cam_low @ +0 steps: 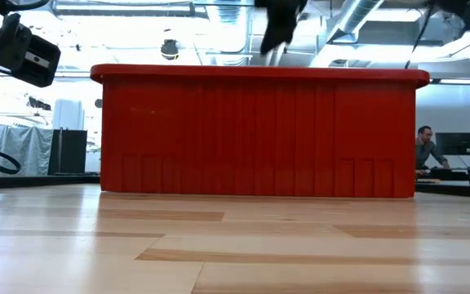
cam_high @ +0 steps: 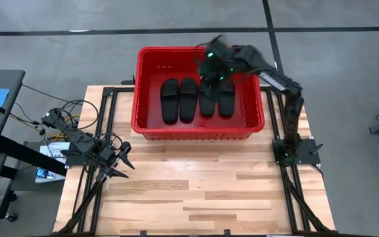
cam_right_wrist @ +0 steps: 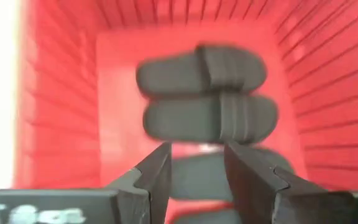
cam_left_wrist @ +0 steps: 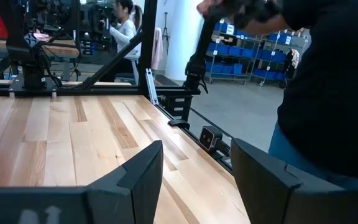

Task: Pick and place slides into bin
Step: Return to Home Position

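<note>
As they lie in the red bin [cam_high: 199,133], four slides [cam_high: 188,99] look matte black

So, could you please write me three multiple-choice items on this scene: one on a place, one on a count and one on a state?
1. Where is the right gripper?
A. Above the bin
B. Low over the bare table
C. Beside the left arm's base

2. How many slides lie in the bin?
A. Two
B. Three
C. Four

3. How does the left gripper stand?
A. Shut on a slide
B. Open and empty
C. Shut on the bin's rim

Answers:
1. A: the high view shows it over the bin's right half.
2. C: two pairs lie side by side on the bin floor.
3. B: in the left wrist view its fingers stand apart with nothing between them.
</note>
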Robot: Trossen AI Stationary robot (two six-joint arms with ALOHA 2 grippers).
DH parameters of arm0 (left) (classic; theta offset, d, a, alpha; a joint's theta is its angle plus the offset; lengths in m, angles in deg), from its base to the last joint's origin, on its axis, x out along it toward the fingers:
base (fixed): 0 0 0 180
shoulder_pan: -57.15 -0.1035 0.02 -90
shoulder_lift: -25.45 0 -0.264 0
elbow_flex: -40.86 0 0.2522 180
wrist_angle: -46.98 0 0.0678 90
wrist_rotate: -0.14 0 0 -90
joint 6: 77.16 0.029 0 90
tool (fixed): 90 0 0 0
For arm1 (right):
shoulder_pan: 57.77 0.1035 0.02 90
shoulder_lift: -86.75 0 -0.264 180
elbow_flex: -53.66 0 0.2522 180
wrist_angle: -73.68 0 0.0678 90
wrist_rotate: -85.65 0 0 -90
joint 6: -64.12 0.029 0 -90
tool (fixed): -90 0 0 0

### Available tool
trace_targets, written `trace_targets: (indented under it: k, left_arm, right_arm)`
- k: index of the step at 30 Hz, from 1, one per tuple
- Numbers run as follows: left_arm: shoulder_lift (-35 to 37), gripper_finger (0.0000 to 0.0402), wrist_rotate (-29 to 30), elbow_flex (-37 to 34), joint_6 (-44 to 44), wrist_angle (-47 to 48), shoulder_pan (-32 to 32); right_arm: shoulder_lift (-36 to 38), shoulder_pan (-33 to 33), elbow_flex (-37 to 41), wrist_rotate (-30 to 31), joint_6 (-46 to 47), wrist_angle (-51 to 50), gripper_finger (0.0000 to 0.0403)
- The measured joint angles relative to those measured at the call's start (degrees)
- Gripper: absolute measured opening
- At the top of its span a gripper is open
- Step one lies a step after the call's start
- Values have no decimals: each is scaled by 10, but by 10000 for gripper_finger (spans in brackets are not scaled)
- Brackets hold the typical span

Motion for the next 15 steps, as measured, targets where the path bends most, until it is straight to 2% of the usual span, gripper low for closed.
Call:
trace_targets:
  k: [9, 15]
  left_arm:
    - [0, 178, 0, 0, 0, 0, 0]
    - [0, 178, 0, 0, 0, 0, 0]
  right_arm:
    - [140, 9, -20, -20, 87, 32, 136]
    - [230, 66, -20, -27, 140, 33, 136]
